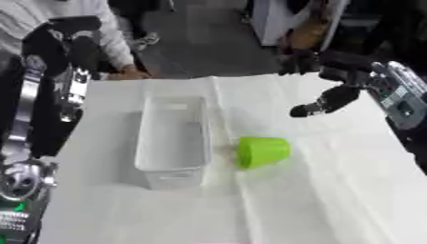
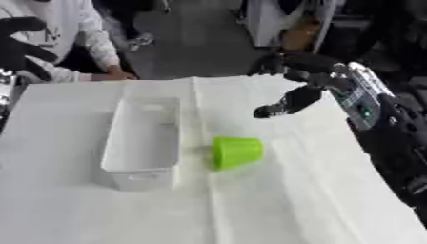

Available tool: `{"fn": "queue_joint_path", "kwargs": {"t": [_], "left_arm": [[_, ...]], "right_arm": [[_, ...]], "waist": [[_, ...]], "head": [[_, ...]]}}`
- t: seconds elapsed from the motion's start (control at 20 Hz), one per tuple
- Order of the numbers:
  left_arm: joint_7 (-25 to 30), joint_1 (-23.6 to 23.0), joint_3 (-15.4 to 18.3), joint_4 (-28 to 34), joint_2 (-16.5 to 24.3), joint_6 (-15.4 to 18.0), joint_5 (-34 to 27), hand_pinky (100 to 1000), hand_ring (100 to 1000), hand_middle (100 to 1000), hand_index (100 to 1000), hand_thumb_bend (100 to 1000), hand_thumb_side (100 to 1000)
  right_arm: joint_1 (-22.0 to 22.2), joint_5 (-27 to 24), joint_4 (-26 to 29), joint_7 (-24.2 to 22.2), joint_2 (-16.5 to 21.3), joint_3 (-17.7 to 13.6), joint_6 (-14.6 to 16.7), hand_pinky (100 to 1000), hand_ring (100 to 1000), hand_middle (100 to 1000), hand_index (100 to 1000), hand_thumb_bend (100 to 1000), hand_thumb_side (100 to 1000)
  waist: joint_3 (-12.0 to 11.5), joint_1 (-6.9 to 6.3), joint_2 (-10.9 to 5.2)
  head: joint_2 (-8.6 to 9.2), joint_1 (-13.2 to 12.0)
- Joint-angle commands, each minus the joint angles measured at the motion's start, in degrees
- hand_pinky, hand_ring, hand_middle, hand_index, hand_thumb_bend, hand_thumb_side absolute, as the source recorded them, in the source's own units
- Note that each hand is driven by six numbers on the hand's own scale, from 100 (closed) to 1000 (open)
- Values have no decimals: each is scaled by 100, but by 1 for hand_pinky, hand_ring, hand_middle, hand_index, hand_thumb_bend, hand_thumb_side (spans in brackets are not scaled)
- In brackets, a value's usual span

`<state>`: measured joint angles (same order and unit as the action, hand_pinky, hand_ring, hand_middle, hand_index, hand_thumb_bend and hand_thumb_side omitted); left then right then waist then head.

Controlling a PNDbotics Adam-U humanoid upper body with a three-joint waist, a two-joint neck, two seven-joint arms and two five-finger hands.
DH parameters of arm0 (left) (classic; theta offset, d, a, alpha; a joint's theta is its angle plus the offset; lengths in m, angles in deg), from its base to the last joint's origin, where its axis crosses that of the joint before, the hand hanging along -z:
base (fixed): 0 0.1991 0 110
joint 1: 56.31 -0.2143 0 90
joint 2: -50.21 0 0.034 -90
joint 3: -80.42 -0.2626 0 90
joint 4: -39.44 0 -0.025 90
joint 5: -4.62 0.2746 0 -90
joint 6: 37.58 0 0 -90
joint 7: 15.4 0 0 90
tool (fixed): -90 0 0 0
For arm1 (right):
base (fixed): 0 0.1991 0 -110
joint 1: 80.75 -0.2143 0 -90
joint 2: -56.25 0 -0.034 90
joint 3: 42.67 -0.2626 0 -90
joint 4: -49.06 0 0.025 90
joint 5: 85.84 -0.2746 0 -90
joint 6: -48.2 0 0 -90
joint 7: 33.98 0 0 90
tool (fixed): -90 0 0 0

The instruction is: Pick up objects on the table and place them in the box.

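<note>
A bright green cup point(image 1: 263, 151) lies on its side on the white cloth, its mouth facing left toward the box. The white plastic box point(image 1: 171, 143) stands just left of it, long side running away from me, with nothing showing inside. My right hand point(image 2: 320, 76) hangs open above the table behind and to the right of the cup, well clear of it. Its thumb point(image 2: 282, 106) points down and left, and it holds nothing. My left hand point(image 2: 20, 44) is raised at the far left corner with its fingers spread, away from the box.
The white cloth covers the table point(image 1: 317, 209). Its right edge runs close under my right forearm point(image 2: 367, 102). My left arm point(image 1: 50, 109) stands along the table's left edge. Dark floor and furniture lie beyond the far edge.
</note>
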<state>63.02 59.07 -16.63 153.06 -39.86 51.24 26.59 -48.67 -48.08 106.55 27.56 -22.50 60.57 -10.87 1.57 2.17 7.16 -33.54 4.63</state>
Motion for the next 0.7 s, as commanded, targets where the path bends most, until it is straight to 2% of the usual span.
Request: {"fn": "queue_joint_path", "kwargs": {"t": [0.05,0.2,0.25,0.3,0.35,0.4,0.45,0.7], "left_arm": [[4,109,25,97,3,25,-24,444,564,756,835,266,967],[7,133,22,97,-12,31,-28,444,564,756,835,266,967],[8,140,23,97,-16,33,-24,445,564,756,835,267,966],[8,148,22,97,-22,35,-25,445,564,756,835,267,966],[9,152,20,97,-25,37,-27,445,564,756,835,268,965],[11,156,18,97,-28,39,-30,445,564,756,835,268,965],[12,158,17,97,-29,41,-34,445,564,756,835,268,965],[17,159,15,97,-28,42,-34,446,564,757,835,268,965]], "right_arm": [[-174,115,9,-85,23,-55,40,771,815,823,897,745,710],[-183,196,14,-159,-29,-12,75,775,813,818,895,766,673],[-183,231,18,-183,-45,2,88,787,816,814,895,801,599],[-182,274,23,-210,-67,18,102,784,815,814,895,793,615],[-181,311,27,-232,-84,30,116,794,818,813,896,819,557],[-179,347,30,-259,-102,43,132,792,817,815,895,747,555],[-178,377,32,-289,-114,56,148,804,825,815,899,842,507],[-185,458,67,-428,-141,100,247,813,829,815,897,854,465]], "waist": [[-14,-7,-60],[-36,0,-55],[-43,2,-55],[-50,4,-55],[-55,7,-57],[-59,10,-59],[-63,12,-61],[-64,20,-67]], "head": [[69,57],[94,57],[105,56],[112,58],[113,59],[112,59],[111,55],[131,46]]}}
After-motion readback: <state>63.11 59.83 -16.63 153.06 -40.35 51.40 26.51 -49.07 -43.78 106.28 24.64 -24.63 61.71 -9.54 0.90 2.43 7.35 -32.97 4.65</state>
